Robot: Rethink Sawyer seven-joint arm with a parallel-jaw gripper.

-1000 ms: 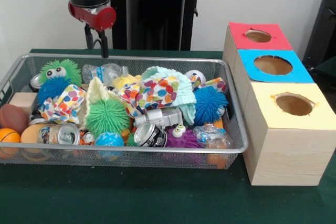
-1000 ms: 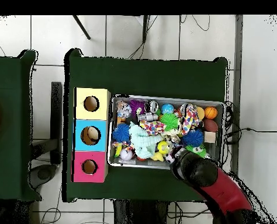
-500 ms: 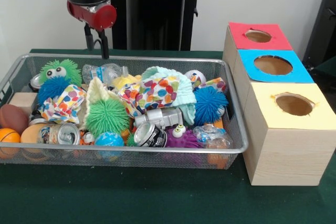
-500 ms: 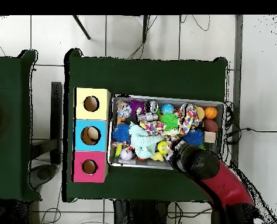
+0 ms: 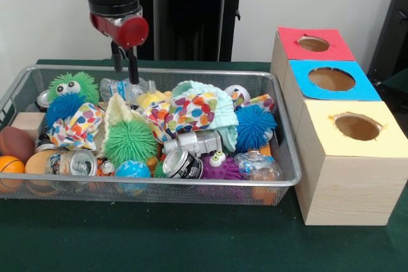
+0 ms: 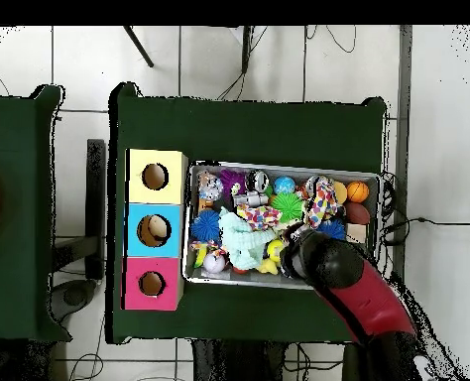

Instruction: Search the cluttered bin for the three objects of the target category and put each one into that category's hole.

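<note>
The bin (image 5: 146,183) is a silver wire mesh basket heaped with toys, cans and cloths; it also shows in the overhead view (image 6: 284,166). My gripper (image 5: 125,74) hangs over the bin's back left part, just above a crushed clear plastic bottle (image 5: 127,87). Its two dark fingers stand apart with nothing between them. In the overhead view the red and black arm (image 6: 323,263) covers the gripper and the bin's lower right part. Three wooden boxes with round holes stand beside the bin: red (image 5: 312,44), blue (image 5: 331,79) and yellow (image 5: 357,127).
In the bin lie a green spiky ball (image 5: 131,141), a blue spiky ball (image 5: 255,125), two crushed cans (image 5: 183,164) (image 5: 76,162), a polka-dot cloth (image 5: 191,109), a mint cloth (image 5: 213,93), an orange ball (image 5: 9,165) and a brown football (image 5: 16,143).
In the front view the gripper has moved right and a little lower, from behind the bin's back rim to over its inside. Nothing in the bin has moved.
</note>
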